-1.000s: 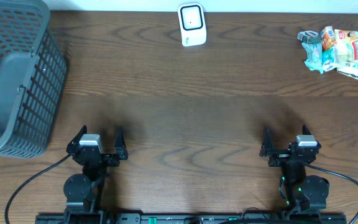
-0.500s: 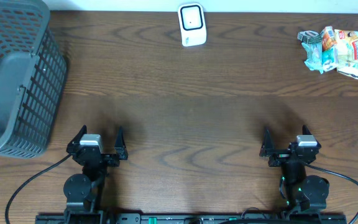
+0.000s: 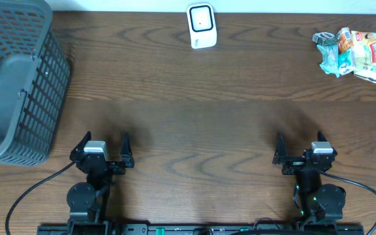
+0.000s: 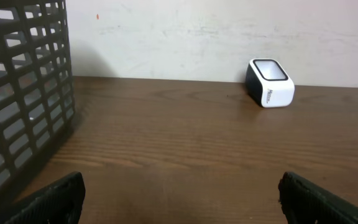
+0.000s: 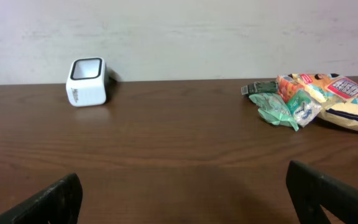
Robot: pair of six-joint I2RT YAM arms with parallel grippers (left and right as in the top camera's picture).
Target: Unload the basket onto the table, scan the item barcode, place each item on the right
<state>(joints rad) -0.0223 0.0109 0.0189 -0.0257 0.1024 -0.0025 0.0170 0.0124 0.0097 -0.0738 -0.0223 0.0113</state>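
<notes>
Overhead: left tool [image 3: 106,139] and right tool [image 3: 299,139] sit near, both spread and empty. Packets [image 3: 352,53] lie far right on the surface [image 3: 194,111], untouched; scanner [image 3: 202,26] stands far centre; basket [image 3: 15,85] far left.

noted: one grey plastic lattice basket [image 3: 18,78] at my ten o'clock, standing on the dark wood-grain table [image 3: 194,117], cut off by the overhead view's left and top edges. pale, scuffed wall [image 4: 185,31] behind the table's far edge at twelve o'clock.
</notes>
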